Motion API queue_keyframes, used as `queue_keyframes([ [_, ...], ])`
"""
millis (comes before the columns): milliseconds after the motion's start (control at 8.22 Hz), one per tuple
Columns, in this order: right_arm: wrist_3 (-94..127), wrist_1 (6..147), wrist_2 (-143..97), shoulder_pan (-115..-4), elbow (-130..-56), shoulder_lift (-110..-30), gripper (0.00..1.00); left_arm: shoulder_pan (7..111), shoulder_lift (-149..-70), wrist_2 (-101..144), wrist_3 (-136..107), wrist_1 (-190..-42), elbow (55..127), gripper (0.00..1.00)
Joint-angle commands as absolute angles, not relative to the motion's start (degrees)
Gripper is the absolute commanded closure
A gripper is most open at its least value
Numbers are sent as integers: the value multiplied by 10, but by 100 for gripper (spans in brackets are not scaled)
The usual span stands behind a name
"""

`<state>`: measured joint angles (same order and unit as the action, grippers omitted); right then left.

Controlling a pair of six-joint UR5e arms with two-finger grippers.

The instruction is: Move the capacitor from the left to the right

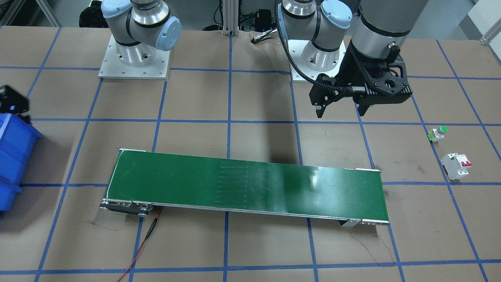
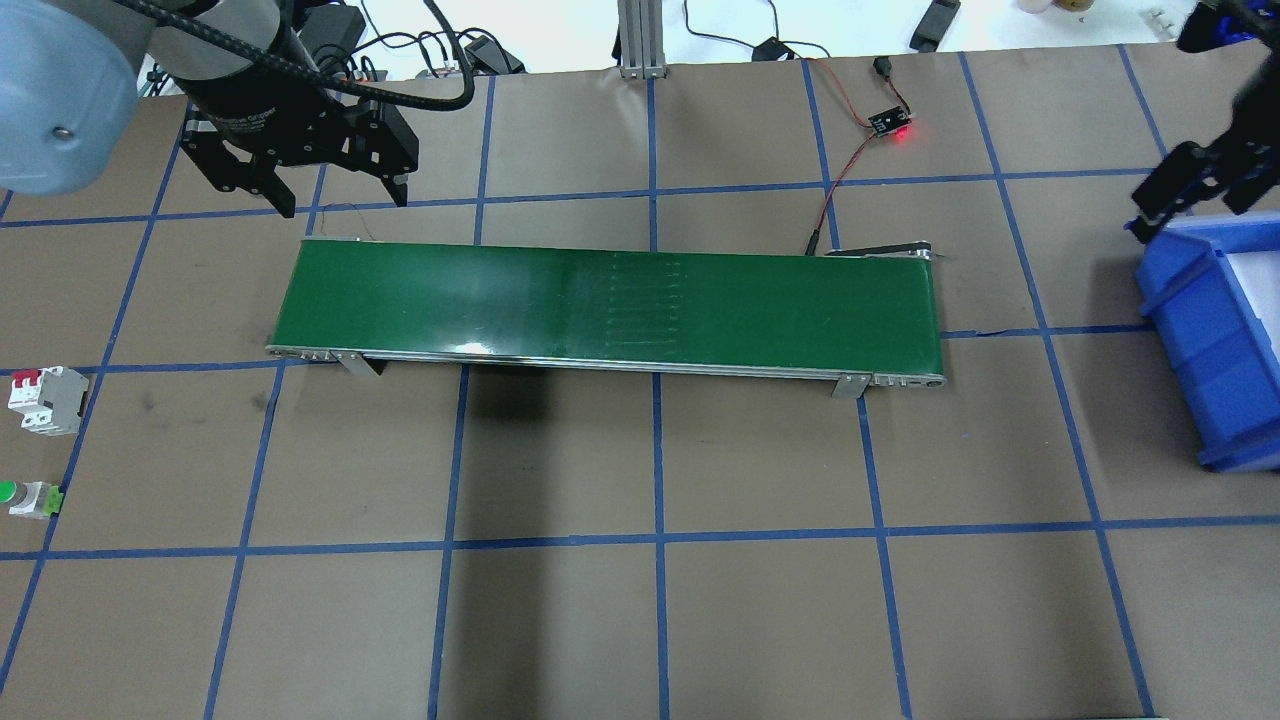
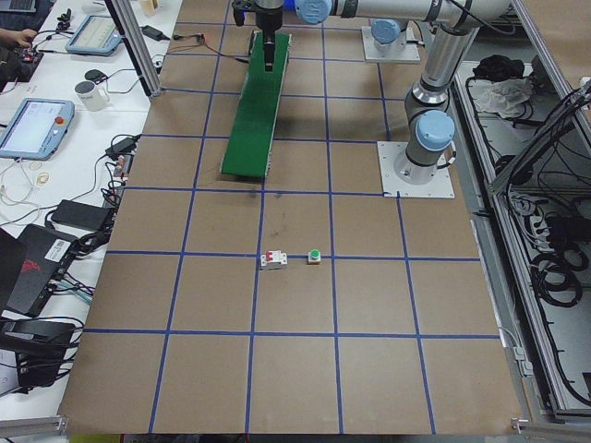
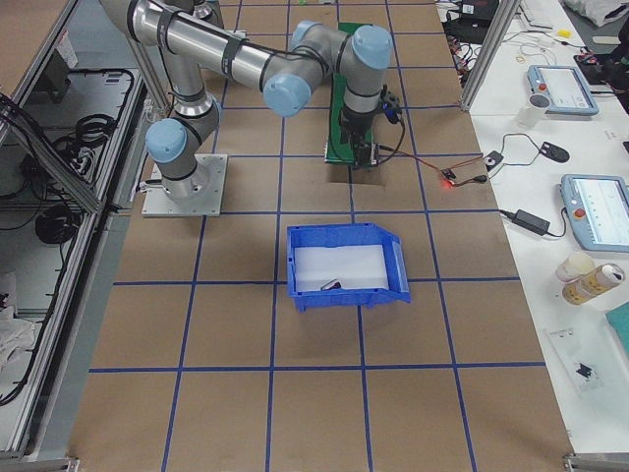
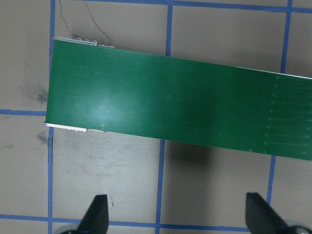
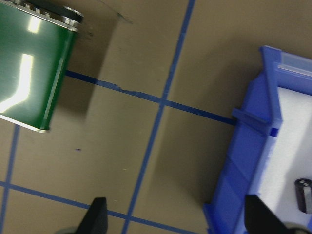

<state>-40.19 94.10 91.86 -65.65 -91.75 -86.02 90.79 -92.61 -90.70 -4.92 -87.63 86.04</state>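
Note:
The capacitor (image 6: 303, 195), a small black cylinder, lies inside the blue bin (image 6: 248, 161) on its white floor; it also shows in the exterior right view (image 4: 331, 286). My right gripper (image 6: 176, 217) is open and empty and hangs above the bin's edge on the conveyor side (image 2: 1200, 200). My left gripper (image 2: 343, 205) is open and empty, raised by the left end of the green conveyor belt (image 2: 600, 300). It also shows in the front-facing view (image 1: 342, 112) and the left wrist view (image 5: 176, 214).
A white circuit breaker with red switches (image 2: 45, 400) and a white push button with a green top (image 2: 25, 497) sit on the table at the far left. A red cable and a small lit board (image 2: 890, 125) lie beyond the belt. The bin (image 2: 1200, 330) stands at the right end.

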Motion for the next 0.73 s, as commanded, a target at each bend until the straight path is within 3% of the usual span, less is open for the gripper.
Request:
queue_keyframes([
  [0,-193,877,917,-798,-905,-903,0,908,-926,-907,-49,-876,860,0],
  [243,-77,867,918,-889,-904,-905,0,908,-926,-907,-49,-876,860,0],
  [608,-36,870,888,-912,-904,-912,0,907,-926,-907,-49,-876,860,0],
])
